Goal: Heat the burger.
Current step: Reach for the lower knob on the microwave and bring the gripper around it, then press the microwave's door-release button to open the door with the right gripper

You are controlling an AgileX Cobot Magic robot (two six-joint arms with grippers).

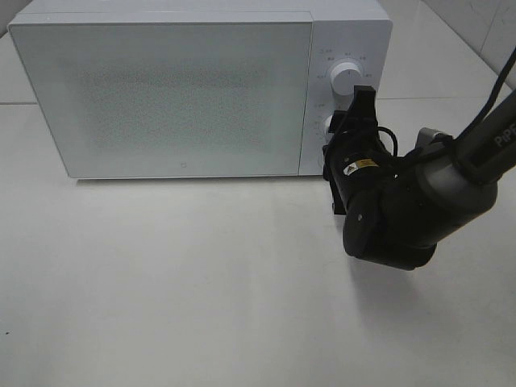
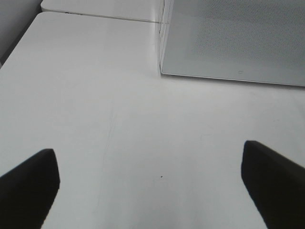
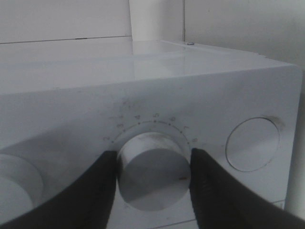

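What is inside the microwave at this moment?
Nothing can be made out. The door of the microwave is shut, and its dotted panel hides the interior, so the burger, if inside, is covered. Outside, the right end effector grips the lower dial.

The microwave (image 1: 185, 89) stands at the back of the bench (image 1: 201, 298), its upper knob (image 1: 345, 78) above the lower knob (image 3: 152, 174) at its right end, the lower one clasped on both sides by the right pincer (image 3: 153, 157), while the left pincer (image 2: 148, 152) hangs over the bench before the microwave's left front corner.
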